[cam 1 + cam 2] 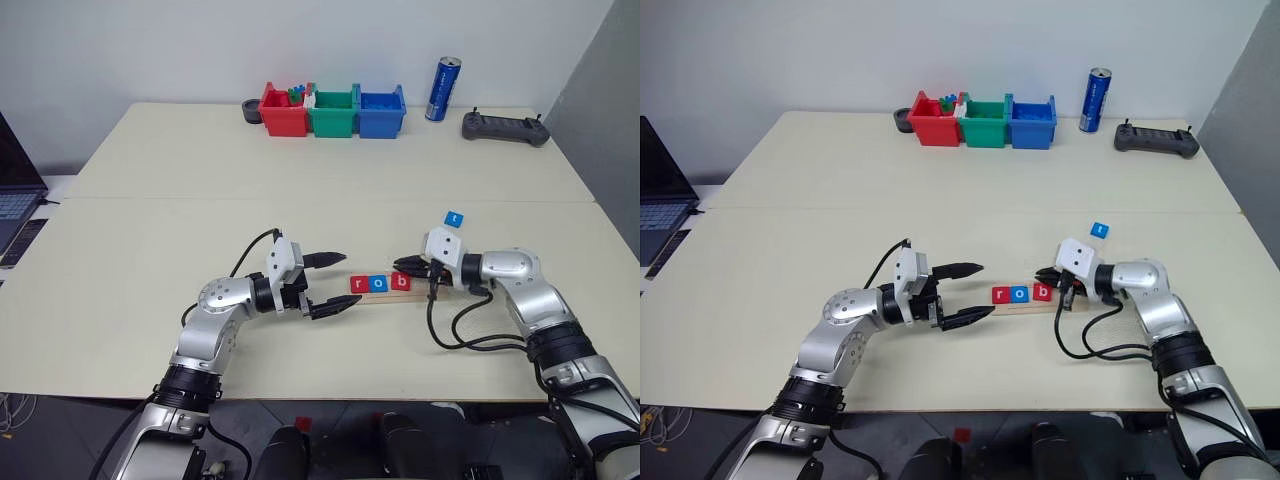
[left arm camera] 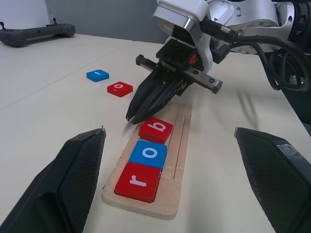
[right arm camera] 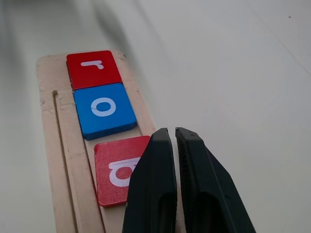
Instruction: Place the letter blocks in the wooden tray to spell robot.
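- Tray [image 2: 177, 160] flat on table [image 1: 300, 160], near the front edge, between the two grippers.
- In tray, in a row touching or nearly so: red r [image 2: 138, 181] at the end toward the left gripper, blue o [image 2: 148, 154] next, red b [image 2: 155, 130] third.
- b slightly skewed against the o, sitting a little off the row's line.
- Rest of tray beyond b hidden under the right gripper; a long groove runs along the bare side strip.
- Right gripper [image 2: 130, 118] closed, empty, fingers pressed together, tips down at b's outer edge, at the rim of the tray.
- Left gripper [image 1: 337, 284] wide open, empty, level, pointing at the r end of the tray, just short of it.
- Loose red o [image 2: 119, 89] and blue t [image 2: 97, 75] on bare table beyond the right gripper, near each other, apart from the tray.
- Broad open tabletop behind the tray, up to the far edge.
- Along the far edge: red bin [image 1: 284, 112], green bin [image 1: 332, 114], blue bin [image 1: 381, 113] side by side, can [image 1: 442, 89] upright, controller [image 1: 505, 127] near the right corner.
- Laptop [image 1: 14, 195] off the table's left edge.
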`<state>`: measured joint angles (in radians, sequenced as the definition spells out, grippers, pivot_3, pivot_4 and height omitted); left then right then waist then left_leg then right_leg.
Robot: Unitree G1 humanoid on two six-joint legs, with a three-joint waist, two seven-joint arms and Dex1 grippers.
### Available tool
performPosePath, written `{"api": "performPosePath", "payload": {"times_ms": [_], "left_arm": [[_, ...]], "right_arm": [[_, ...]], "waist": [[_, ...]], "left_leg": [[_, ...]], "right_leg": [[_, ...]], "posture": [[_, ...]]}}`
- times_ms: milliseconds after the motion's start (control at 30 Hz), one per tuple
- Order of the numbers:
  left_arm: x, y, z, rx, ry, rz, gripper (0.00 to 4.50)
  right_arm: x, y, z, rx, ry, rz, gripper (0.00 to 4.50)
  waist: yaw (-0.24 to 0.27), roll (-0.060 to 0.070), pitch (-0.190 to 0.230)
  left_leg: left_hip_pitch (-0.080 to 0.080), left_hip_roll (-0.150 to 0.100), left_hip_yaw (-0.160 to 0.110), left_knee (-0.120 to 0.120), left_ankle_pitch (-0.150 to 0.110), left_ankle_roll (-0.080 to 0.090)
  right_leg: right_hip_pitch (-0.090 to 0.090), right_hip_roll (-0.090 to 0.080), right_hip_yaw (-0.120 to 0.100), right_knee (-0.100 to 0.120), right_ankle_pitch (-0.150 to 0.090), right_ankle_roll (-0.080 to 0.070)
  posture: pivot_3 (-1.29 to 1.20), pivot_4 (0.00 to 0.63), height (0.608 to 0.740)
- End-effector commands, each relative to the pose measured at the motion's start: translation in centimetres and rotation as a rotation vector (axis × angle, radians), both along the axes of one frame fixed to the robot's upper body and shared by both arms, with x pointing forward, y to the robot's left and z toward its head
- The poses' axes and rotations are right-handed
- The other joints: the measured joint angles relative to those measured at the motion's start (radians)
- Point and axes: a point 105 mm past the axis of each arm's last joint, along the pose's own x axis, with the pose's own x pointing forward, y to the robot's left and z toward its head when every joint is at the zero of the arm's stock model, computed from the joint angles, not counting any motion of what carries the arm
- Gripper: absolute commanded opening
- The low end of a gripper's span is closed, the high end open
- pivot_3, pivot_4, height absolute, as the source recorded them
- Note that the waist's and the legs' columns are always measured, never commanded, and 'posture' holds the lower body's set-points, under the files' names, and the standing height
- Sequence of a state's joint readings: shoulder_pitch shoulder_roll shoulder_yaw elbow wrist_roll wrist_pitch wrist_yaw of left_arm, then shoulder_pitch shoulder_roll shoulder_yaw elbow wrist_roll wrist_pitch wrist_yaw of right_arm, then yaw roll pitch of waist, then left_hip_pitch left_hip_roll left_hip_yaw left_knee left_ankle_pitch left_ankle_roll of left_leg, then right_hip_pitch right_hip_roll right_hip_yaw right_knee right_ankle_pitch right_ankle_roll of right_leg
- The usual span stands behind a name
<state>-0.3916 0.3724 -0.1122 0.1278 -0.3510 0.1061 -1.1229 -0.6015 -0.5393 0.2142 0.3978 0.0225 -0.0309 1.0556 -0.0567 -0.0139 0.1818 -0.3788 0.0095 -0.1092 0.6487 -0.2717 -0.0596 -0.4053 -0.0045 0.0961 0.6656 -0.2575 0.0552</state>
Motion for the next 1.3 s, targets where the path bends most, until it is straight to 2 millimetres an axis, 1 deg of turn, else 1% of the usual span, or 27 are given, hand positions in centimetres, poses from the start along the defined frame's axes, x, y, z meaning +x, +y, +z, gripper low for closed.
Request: {"api": "performPosePath", "payload": {"times_ms": [33, 167, 233, 333, 400, 500, 667, 733, 767, 800, 867, 1000, 1100, 1167, 1300], "left_arm": [[-0.2, -0.1, 1.0, -0.007, -0.039, -0.008, 4.5], [-0.2, 0.0, 1.0, -0.009, -0.038, -0.003, 4.5], [-0.3, 0.0, 1.0, -0.009, -0.037, -0.003, 4.5], [-0.3, 0.0, 0.9, -0.008, -0.036, 0.0, 4.5], [-0.3, 0.0, 0.9, -0.009, -0.036, 0.0, 4.5], [-0.4, -0.1, 0.9, -0.01, -0.035, -0.002, 4.5], [-0.4, -0.2, 0.9, -0.013, -0.035, -0.006, 4.5], [-0.4, -0.3, 0.8, -0.015, -0.034, -0.008, 4.5], [-0.5, -0.4, 0.7, -0.016, -0.032, -0.01, 4.5], [-0.5, -0.4, 0.7, -0.017, -0.031, -0.012, 4.5], [-0.5, -0.4, 0.6, -0.017, -0.029, -0.014, 4.5], [-0.5, -0.5, 0.7, -0.016, -0.028, -0.021, 4.5], [-0.5, -0.5, 0.7, -0.011, -0.028, -0.029, 4.5], [-0.5, -0.4, 0.8, -0.009, -0.029, -0.033, 4.5], [-0.5, -0.5, 0.8, -0.003, -0.031, -0.043, 4.5]], "right_arm": [[-0.2, 0.4, 0.7, -0.025, -0.057, 0.047, 0.26], [-0.6, 0.8, 0.4, -0.06, -0.085, 0.087, 0.26], [-0.6, 0.8, 0.6, -0.051, -0.086, 0.093, 0.26], [-0.3, 0.8, 1.4, -0.017, -0.091, 0.077, 0.26], [0.3, 0.4, 2.3, 0.018, -0.098, 0.036, 0.26], [1.1, -0.8, 3.8, 0.076, -0.089, -0.034, 0.26], [1.2, -4.0, 6.0, 0.14, -0.075, -0.178, 0.26], [1.2, -5.4, 6.2, 0.148, -0.079, -0.259, 0.62], [1.3, -6.3, 6.1, 0.146, -0.092, -0.331, 0.89], [1.4, -7.0, 6.0, 0.148, -0.101, -0.398, 1.17], [1.5, -7.8, 5.9, 0.183, -0.104, -0.54, 1.89], [0.4, -6.0, 4.8, 0.254, -0.074, -0.649, 3.37], [0.2, -5.2, 4.4, 0.281, -0.067, -0.726, 4.43], [0.4, -5.3, 4.3, 0.285, -0.071, -0.745, 4.48], [0.9, -6.3, 4.2, 0.255, -0.077, -0.73, 4.48]], "waist": [[0.0, 0.0, 0.0], [0.0, 0.0, 0.0], [0.0, 0.0, 0.0], [0.0, 0.0, 0.0], [0.0, 0.0, 0.0], [0.0, 0.0, 0.0], [0.003, 0.0, 0.0], [0.005, 0.0, 0.0], [0.005, 0.0, 0.0], [0.005, 0.0, 0.0], [0.005, 0.0, 0.0], [-0.003, 0.0, 0.0], [-0.004, 0.001, 0.0], [0.0, 0.001, 0.0], [0.003, 0.001, 0.0]], "left_leg": [[0.0, 0.0, 0.0, 0.0, 0.0, 0.0], [0.0, 0.0, 0.0, 0.0, 0.0, 0.0], [0.0, 0.0, 0.0, 0.0, 0.0, 0.0], [0.0, 0.0, 0.0, 0.0, 0.0, 0.0], [0.0, 0.0, 0.0, 0.0, 0.0, 0.0], [0.0, 0.0, 0.0, 0.0, 0.0, 0.0], [0.0, 0.0, 0.0, 0.0, 0.0, 0.0], [-0.001, 0.0, 0.0, 0.0, 0.0, 0.0], [-0.001, 0.0, 0.0, 0.0, 0.0, 0.0], [-0.001, 0.0, 0.0, -0.001, 0.0, 0.0], [-0.001, 0.0, 0.0, -0.001, 0.0, 0.0], [0.0, 0.001, 0.0, -0.001, 0.0, 0.0], [0.0, 0.001, 0.0, -0.002, 0.0, 0.0], [0.0, 0.0, 0.0, -0.001, 0.0, 0.0], [-0.001, 0.0, 0.0, -0.001, 0.0, 0.0]], "right_leg": [[0.0, 0.0, 0.0, 0.0, 0.0, 0.0], [0.0, 0.0, 0.0, 0.0, 0.0, 0.0], [0.0, 0.0, 0.0, 0.0, 0.0, 0.0], [0.0, 0.0, 0.0, 0.0, 0.0, 0.0], [0.0, 0.0, 0.0, 0.0, 0.0, 0.0], [0.0, 0.0, 0.0, 0.0, 0.0, 0.0], [0.0, 0.0, 0.0, 0.0, 0.0, 0.0], [0.0, 0.0, 0.0, -0.001, 0.0, 0.0], [0.0, 0.0, 0.0, -0.001, 0.0, 0.0], [0.0, 0.0, 0.0, -0.001, 0.0, 0.0], [0.0, 0.0, 0.0, 0.0, 0.0, 0.0], [-0.001, 0.001, 0.001, 0.001, 0.0, 0.0], [-0.001, 0.001, 0.001, 0.001, 0.0, 0.0], [-0.001, 0.001, 0.001, 0.001, 0.0, 0.0], [-0.001, 0.0, 0.0, -0.001, 0.0, 0.0]], "posture": [[0.0, 0.15, 0.74], [0.0, 0.15, 0.74], [0.0, 0.15, 0.74], [0.0, 0.15, 0.74], [0.0, 0.15, 0.74], [0.0, 0.15, 0.74], [0.0, 0.15, 0.74], [0.0, 0.15, 0.74], [0.0, 0.15, 0.74], [0.0, 0.15, 0.74], [0.0, 0.15, 0.74], [0.0, 0.15, 0.74], [0.0, 0.15, 0.74], [0.0, 0.15, 0.74], [0.0, 0.15, 0.74]]}}
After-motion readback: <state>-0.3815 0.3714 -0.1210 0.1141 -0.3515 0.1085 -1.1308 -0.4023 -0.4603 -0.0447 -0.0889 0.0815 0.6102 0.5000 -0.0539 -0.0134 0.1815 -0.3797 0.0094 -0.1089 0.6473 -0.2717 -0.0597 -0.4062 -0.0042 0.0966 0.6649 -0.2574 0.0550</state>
